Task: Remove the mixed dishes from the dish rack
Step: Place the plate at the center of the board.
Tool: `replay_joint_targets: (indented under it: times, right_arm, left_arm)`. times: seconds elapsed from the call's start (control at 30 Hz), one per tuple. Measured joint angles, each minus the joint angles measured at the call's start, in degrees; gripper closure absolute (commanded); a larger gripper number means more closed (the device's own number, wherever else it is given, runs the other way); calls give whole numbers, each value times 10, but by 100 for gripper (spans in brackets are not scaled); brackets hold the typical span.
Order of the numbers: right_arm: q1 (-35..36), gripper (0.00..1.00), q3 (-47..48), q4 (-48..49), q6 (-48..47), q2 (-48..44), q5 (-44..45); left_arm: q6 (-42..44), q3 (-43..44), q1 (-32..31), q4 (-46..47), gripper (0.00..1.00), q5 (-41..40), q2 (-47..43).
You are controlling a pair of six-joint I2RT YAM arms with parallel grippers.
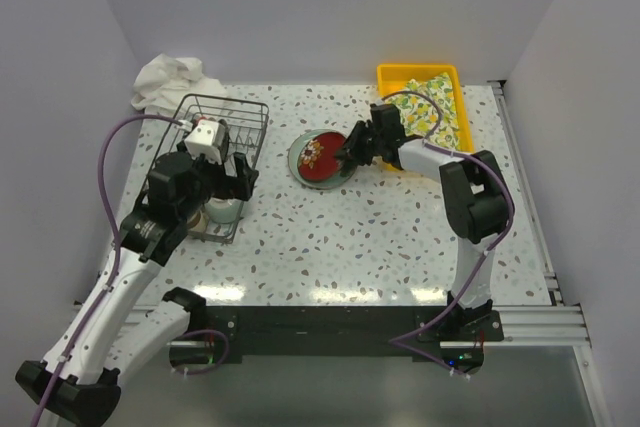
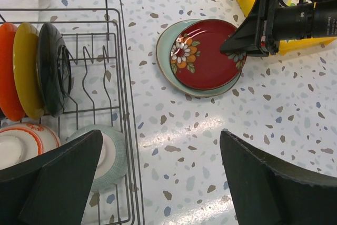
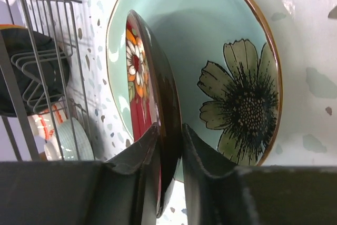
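The dish rack (image 1: 245,117) stands at the left of the table. The left wrist view shows its wires (image 2: 113,35) holding upright orange (image 2: 8,72), yellow (image 2: 26,72) and dark (image 2: 50,67) plates, a red-white bowl (image 2: 21,143) and a pale ribbed cup (image 2: 113,154). My left gripper (image 2: 160,133) hovers open over the rack's right edge, holding nothing. A pale green plate (image 2: 164,51) lies on the table, and the patterned dark red plate (image 2: 205,54) rests in it. My right gripper (image 3: 169,126) is shut on the red plate's rim (image 3: 158,77), which stands tilted against the green plate (image 3: 210,25).
A yellow tray (image 1: 400,75) with a lemon-print cloth (image 1: 435,107) sits at the back right, just behind my right arm. A crumpled white cloth (image 1: 170,77) lies behind the rack. White walls close in the table on three sides.
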Motion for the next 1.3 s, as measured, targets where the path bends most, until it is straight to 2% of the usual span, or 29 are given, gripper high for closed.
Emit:
replay_joint_targets:
  times: [0.1,0.43,0.83,1.3]
  right_arm:
    - [0,57,6,-4,-9,3,1]
    - [0,45,45,-109,-69,9,27]
    - [2,43,103,-216,-116,9,61]
    - [7,42,140,-230,-120,56,61]
  left_arm:
    - [0,0,0,-4,2,-3,-5]
    - [0,-6,0,-4,2,-7,-5]
    - [0,-23,0,5,2,-6,-4]
    - [0,-23,0,3,2,-9,-4]
